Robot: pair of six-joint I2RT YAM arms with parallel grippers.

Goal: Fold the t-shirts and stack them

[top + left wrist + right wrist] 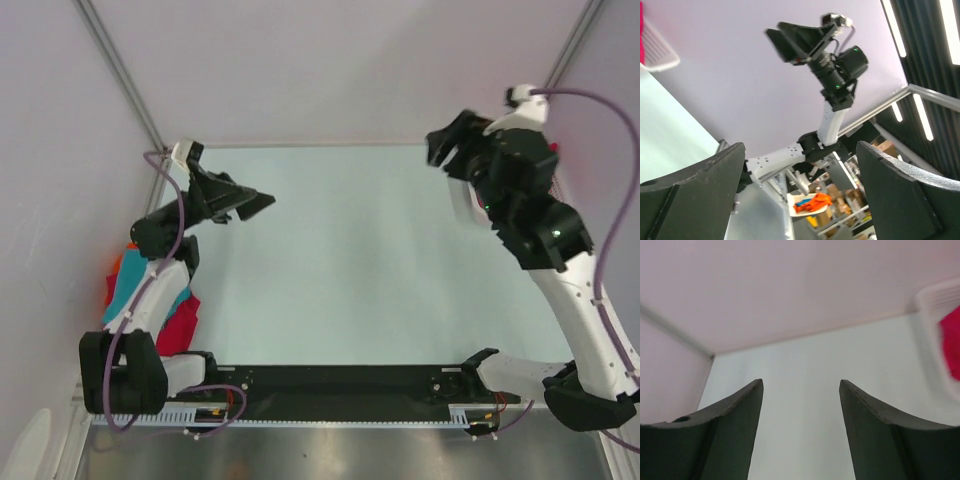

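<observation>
While the left pincer (800, 150) and right pincer (800, 385) gape empty, teal, red, orange t-shirts (180, 325) lie heaped.

Pretty clearly a robotics lab, not anyone's home. The left arm (148, 292) and right arm (585, 310) are bolted to a black rail (340, 383) at the near edge of a pale tabletop (340, 260), boxed in by plain white panels (330, 60) on metal struts (118, 65). Purple cables (585, 93) loop off the arms. Past the booth, the left wrist view shows a dark ceiling with strip lights (951, 30) and clutter with cardboard boxes (884, 147).
</observation>
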